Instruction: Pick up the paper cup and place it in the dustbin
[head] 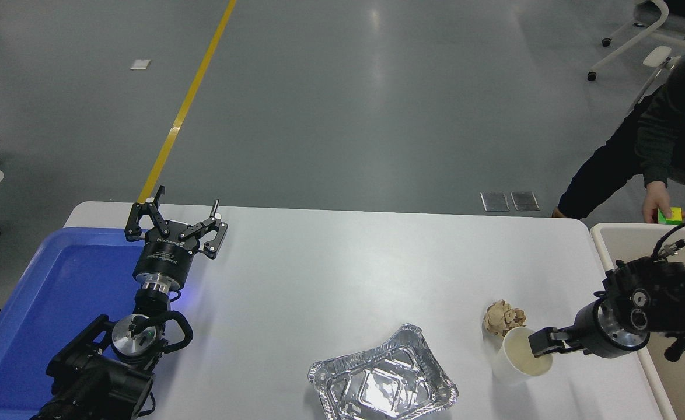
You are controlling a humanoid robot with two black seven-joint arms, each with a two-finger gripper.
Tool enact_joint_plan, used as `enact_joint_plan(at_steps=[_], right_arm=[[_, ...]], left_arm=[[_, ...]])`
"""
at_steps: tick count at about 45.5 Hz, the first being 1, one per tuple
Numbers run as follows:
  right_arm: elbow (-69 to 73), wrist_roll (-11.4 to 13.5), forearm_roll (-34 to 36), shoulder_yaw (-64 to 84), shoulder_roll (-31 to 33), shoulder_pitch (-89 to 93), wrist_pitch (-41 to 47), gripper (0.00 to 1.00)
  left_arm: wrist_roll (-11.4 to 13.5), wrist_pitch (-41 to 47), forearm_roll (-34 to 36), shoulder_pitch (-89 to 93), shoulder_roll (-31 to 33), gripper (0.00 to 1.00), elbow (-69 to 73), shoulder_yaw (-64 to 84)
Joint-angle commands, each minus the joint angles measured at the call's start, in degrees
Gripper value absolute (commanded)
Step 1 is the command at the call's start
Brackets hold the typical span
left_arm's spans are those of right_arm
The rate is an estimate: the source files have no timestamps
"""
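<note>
Paper cup stands upright on the white counter, near the front right corner, mouth up, cream interior showing. Right gripper comes down from above, tip at the cup's right rim; one finger appears to reach over the rim into the mouth. Cannot tell whether the fingers are spread or closed on the wall: only one dark tip is visible and the rest is hidden behind the wrist. Judgement: this is a rim pinch, one finger inside and one outside, which suits a thin tapered cup approached from above.

Crumpled tan paper ball sits touching or just behind the cup on its far side. Judgement: a downward approach at the cup's right rim avoids the ball. Silver foil tray lies to the cup's left, apart from it.

Dustbin, beige with thick rim, stands just off the counter's right edge, beside the working arm, so the carry should be short. A person at the far right holds a small green block in a hand beyond the bin's far rim.

Left gripper parked at lower left over the edge of the blue tray, fingers spread wide, holding nothing.

Writing: small white print on the left gripper's body, too small to read. No label on cup, bin or tray.
</note>
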State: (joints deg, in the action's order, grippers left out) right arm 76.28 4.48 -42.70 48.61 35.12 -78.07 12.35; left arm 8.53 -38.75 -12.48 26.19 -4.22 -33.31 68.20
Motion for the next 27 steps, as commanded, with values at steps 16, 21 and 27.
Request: enact_joint_plan(at_steps=[16,21,27], right_arm=[[-0.2,-1.5,-2.2,0.3,0.8,0.6,-0.6,0.00],[0.4,-1.5,-2.0,0.3,2.3,-0.9,0.0,0.00],[2.3,-1.6,-2.0,0.3,4.4,-3.5,0.7,0.00]], left_arm=[[0.0,0.0,0.0,0.0,0.0,0.99,0.0,0.0],[0.0,0.0,0.0,0.0,0.0,0.99,0.0,0.0],[0.0,0.0,0.0,0.0,0.0,0.99,0.0,0.0]])
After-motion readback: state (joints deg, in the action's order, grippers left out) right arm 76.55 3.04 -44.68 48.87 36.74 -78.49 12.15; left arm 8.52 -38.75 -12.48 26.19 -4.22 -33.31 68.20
